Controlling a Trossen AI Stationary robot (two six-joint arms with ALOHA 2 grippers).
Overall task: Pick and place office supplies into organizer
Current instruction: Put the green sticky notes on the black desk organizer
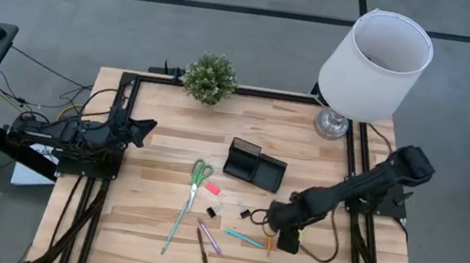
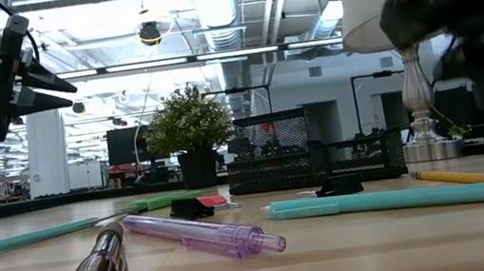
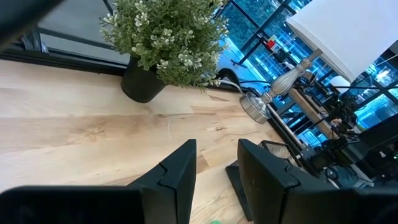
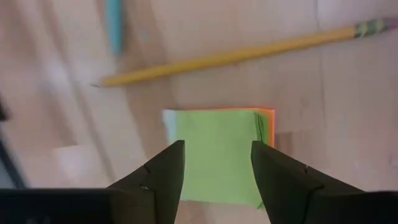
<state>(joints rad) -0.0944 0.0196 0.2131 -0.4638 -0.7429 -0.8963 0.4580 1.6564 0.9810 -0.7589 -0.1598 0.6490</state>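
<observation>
My right gripper (image 4: 216, 163) is open and points down over the lime-green sticky-note pad (image 4: 217, 152), which lies flat on the table; its fingers stand on either side of the pad's near end. The yellow pencil (image 4: 236, 56) and a teal pen (image 4: 114, 25) lie just beyond. In the high view this gripper (image 1: 284, 229) hides the pad. The black organizer (image 1: 255, 165) stands mid-table. Green-handled scissors (image 1: 199, 177), pink eraser (image 1: 212, 186), binder clips (image 1: 212, 211), pink pen (image 1: 209, 237) and brown pen (image 1: 202, 254) lie loose on the wood. My left gripper (image 1: 139, 127) waits open at the left.
A potted plant (image 1: 210, 77) stands at the far edge and a white-shaded lamp (image 1: 377, 55) at the far right corner. A long teal pen (image 1: 176, 225) lies below the scissors. Black frame rails run along the table's left and right sides.
</observation>
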